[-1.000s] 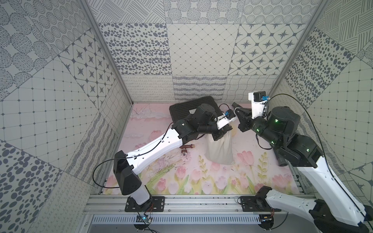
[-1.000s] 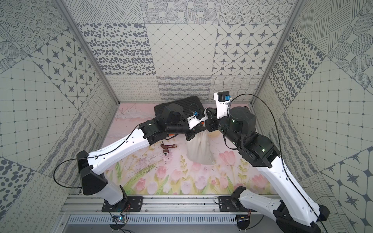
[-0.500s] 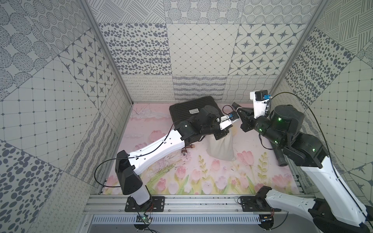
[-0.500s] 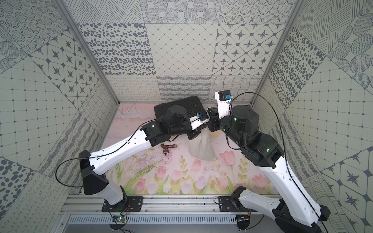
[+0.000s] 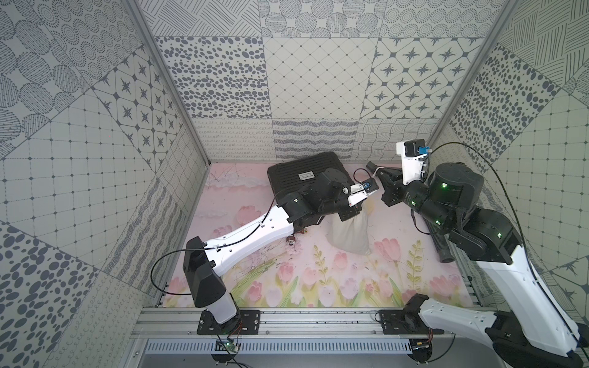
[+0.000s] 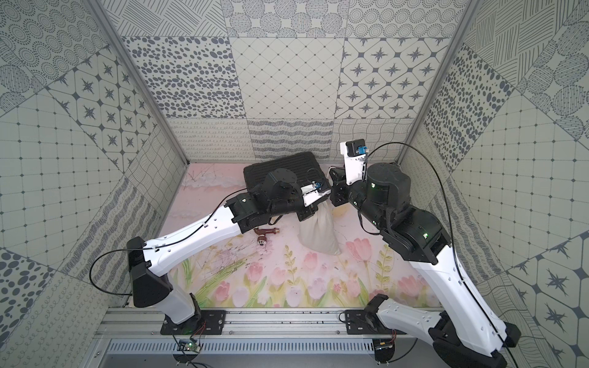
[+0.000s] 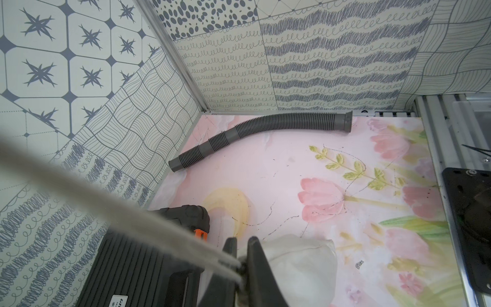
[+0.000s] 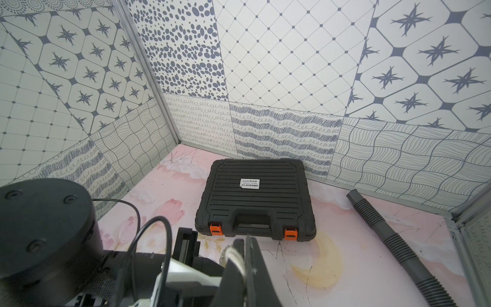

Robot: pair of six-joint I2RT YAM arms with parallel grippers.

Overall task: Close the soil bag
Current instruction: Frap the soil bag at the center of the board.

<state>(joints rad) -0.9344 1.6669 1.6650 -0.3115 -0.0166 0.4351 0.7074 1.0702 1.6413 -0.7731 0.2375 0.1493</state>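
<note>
Near the middle of the floral mat (image 5: 287, 280), a little toward 1 o'clock, lies the soil bag (image 5: 349, 237), a soft, creased cream cloth sack. At its 12 o'clock a ribbed black plastic case (image 5: 299, 176) with orange latches sits by the back wall. At 9 o'clock lies a small coppery tap fitting (image 6: 264, 235), and at 3 o'clock a grey corrugated hose (image 7: 265, 125) follows the wall. From above, the left arm's wrist hides the sack's neck. Its long axis runs 12 to 6, neck toward 12. The left gripper (image 7: 241, 243) pinches that gathered neck. The right gripper (image 8: 240, 245) is clamped on the thin white cord (image 8: 235, 256), which runs straight between them.
</note>
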